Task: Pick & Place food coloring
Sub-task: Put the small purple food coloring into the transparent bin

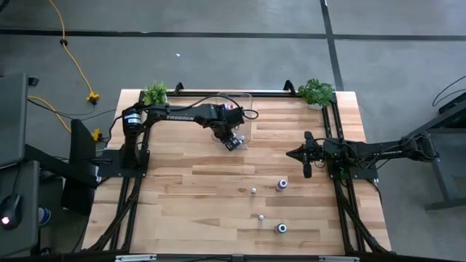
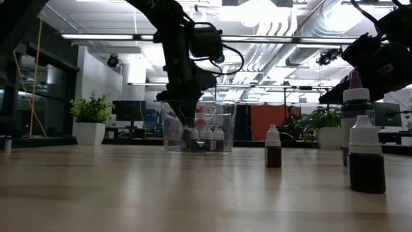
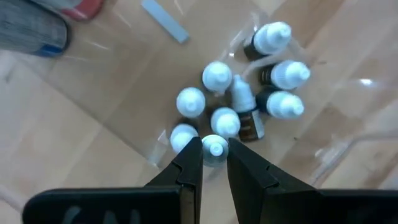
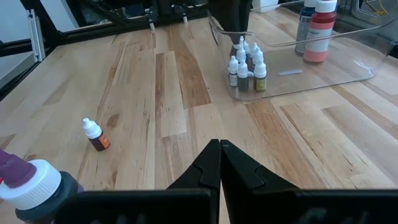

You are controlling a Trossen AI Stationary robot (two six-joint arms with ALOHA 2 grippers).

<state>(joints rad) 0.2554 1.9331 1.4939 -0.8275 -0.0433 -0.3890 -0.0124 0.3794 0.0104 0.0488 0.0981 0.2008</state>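
Left gripper (image 3: 214,163), bottom centre, pinches a white-capped food coloring bottle (image 3: 215,149) inside the clear bin (image 3: 339,146); no labels readable. Right gripper (image 4: 220,163) closed, empty.

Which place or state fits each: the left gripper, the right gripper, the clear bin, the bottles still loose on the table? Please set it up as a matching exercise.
Things:
1. left gripper
2. right gripper
3. clear bin
4. loose bottles

Places or states:
A. scattered on the bare wood, outside the bin
B. fingers together, holding nothing, near the table's right side
C. at the table's far edge, with a cluster of white-capped bottles inside
D. down inside the bin, fingers around one bottle's cap

Pairs: 1-D, 2-B, 3-C, 4-A
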